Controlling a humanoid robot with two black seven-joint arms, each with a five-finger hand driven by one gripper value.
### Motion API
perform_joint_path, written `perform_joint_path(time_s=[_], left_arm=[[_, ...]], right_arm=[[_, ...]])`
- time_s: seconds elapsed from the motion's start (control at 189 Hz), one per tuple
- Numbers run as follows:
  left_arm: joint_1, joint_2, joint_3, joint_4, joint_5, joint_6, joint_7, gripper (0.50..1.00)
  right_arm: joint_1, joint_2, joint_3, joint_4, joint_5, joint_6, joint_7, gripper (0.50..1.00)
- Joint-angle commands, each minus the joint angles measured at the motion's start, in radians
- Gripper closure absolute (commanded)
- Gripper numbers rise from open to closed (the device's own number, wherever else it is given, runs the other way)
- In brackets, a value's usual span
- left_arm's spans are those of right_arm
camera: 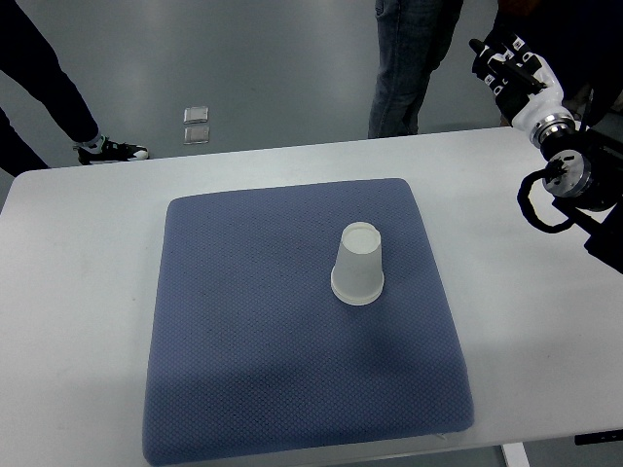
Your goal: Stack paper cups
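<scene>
- Cup (358, 265) is seen upside down, centre-right of frame, on blue mat (292, 331) on the counter (78, 292); possibly a finished stack, can't be told.
- Right robot hand (506, 66) is held up at upper right, well apart from cup, fingers relaxed, nothing gripped.
- Left arm not seen.
- Step judged: betw. grasps or done.
- Next, if any: another cup must be located; none is visible.

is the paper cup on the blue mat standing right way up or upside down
Upside down. The paper cup rests on its wider rim on the blue mat, with the narrower closed base facing up.
</scene>
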Motion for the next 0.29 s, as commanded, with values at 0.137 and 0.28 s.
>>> perform_joint_path(time_s=[0.137, 0.28], left_arm=[[0.000, 0.000, 0.000, -0.001, 0.000, 0.000, 0.000, 0.500], [0.000, 0.000, 0.000, 0.001, 0.000, 0.000, 0.000, 0.500]], right_arm=[[-0.006, 0.010, 0.002, -0.009, 0.004, -0.002, 0.012, 0.585], [-0.006, 0.016, 0.003, -0.012, 0.010, -0.002, 0.014, 0.585]])
